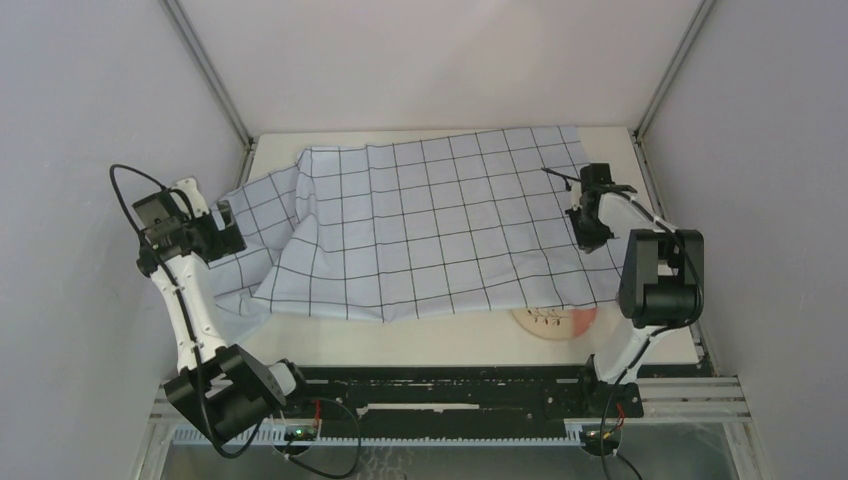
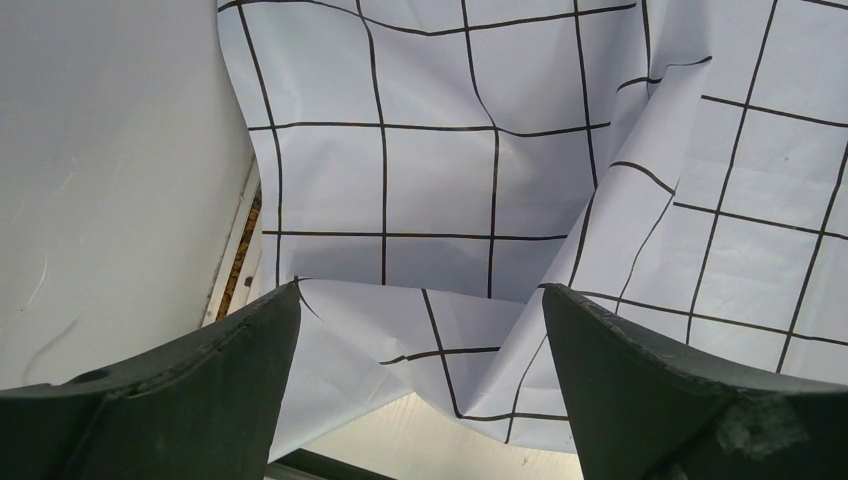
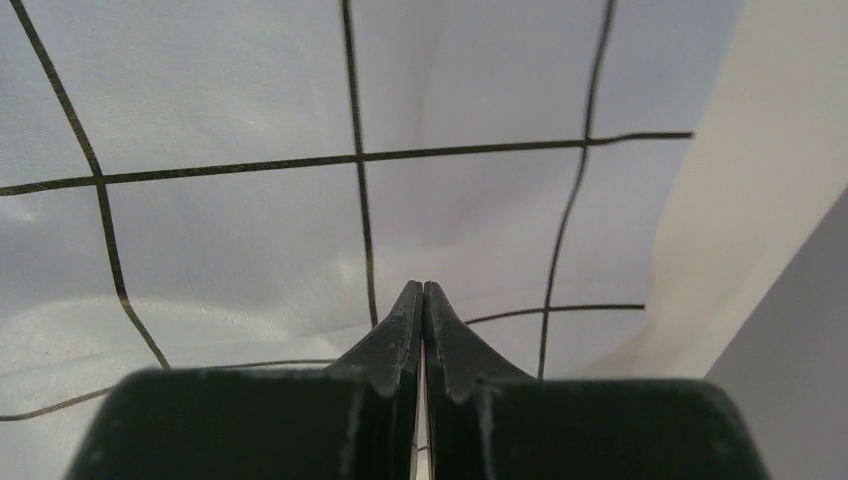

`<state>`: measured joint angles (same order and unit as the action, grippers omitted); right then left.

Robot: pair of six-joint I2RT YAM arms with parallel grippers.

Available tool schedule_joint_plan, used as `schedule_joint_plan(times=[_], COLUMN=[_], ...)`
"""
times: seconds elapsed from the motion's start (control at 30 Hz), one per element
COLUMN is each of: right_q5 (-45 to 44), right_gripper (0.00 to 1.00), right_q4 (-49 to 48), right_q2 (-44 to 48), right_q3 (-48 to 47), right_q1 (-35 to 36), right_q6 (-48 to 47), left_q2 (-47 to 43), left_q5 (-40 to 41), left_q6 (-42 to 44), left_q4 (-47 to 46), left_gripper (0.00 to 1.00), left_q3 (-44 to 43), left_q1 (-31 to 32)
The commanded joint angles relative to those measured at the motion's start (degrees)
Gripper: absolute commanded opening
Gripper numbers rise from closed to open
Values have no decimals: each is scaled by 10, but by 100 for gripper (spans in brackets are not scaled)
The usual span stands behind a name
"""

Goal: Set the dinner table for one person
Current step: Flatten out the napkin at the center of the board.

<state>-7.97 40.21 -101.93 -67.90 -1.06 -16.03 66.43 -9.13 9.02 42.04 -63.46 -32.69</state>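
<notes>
1. Pale-blue cloth (image 1: 430,230) with a black grid covers most of the cream tabletop (image 1: 440,335) in the top view. The tabletop fills the enclosure floor and shows bare along the near edge and the far right corner. The cloth lies fairly flat on the right but is bunched and folded on the left, so it probably needs spreading before anything else is laid. A plate (image 1: 555,322) pokes out from under its near hem, half covered. The left pincer (image 1: 238,235) sits at the crumpled left edge and the right pincer (image 1: 592,243) points down onto the cloth's right side.

2. Left wrist view: the left pincer (image 2: 420,300) has its jaws wide apart and holds nothing. Between them is a raised fold of the cloth (image 2: 430,180), with a sliver of tabletop (image 2: 400,440) below it. The aim suggests it is lined up to take that fold.

3. Right wrist view: the right pincer (image 3: 422,300) has its jaws pressed together, and no fabric shows between them. The tips are just over smooth cloth (image 3: 250,240) near the edge, where the tabletop (image 3: 740,200) shows. Whether they touch it I cannot tell. They may be there to pin that side.
</notes>
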Motion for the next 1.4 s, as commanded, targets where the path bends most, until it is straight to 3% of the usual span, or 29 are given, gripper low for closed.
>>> schedule_joint_plan(times=[0.0, 0.13, 0.4, 0.7, 0.93, 1.07, 1.37], right_q5=[32, 33, 61, 159, 128, 97, -68], right_gripper=[15, 39, 61, 68, 70, 70, 71], right_q4=[-55, -120, -121, 124, 187, 197, 141], right_q2=[75, 98, 44, -192, -277, -290, -296], right_q3=[3, -10, -132, -427, -539, -548, -502], right_q1=[-16, -38, -83, -105, -90, -74, -50], right_q6=[-16, -11, 5, 56, 29, 23, -3], left_q2=[-14, -16, -9, 5, -4, -10, -23], left_q5=[0, 14, 28, 20, 18, 10, 0], left_q6=[-1, -1, -6, -1, 9, 9, 12], left_q4=[-18, -31, -48, -57, -56, -52, -28], left_gripper=[95, 95, 95, 96, 96, 96, 97], left_q3=[0, 11, 25, 29, 38, 43, 41], left_q1=[6, 18, 34, 38, 38, 38, 38])
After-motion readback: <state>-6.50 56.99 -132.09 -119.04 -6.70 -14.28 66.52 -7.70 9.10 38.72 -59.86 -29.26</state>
